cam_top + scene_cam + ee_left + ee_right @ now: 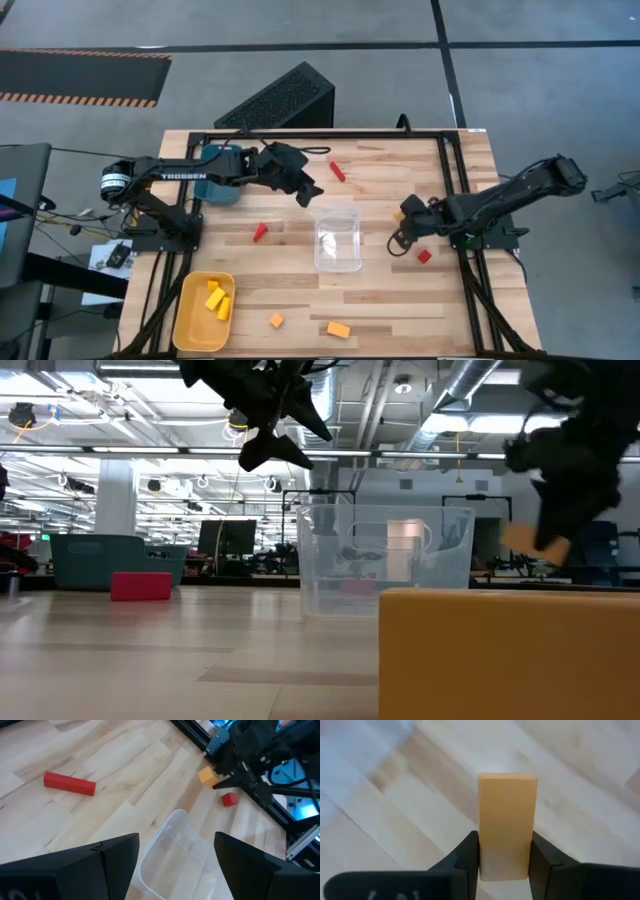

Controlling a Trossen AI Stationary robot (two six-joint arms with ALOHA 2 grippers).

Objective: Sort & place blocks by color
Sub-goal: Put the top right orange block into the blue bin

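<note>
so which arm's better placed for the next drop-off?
Right, probably. The right gripper is already shut on the orange rectangular block, lifted off the wooden table beside the clear plastic box. The left gripper is open and empty raised off that box's back-left corner.

One word reads out here: "TROSSEN", in pale capitals along the dark link of the left arm (190,172), seen from above at the table's left side. In the low view a small green sign glows far back in the room at the left edge, too small to read. The left wrist view shows faint raised marks at its bottom corner on the arm's own housing, not legible. Nothing else carries readable lettering.
</note>
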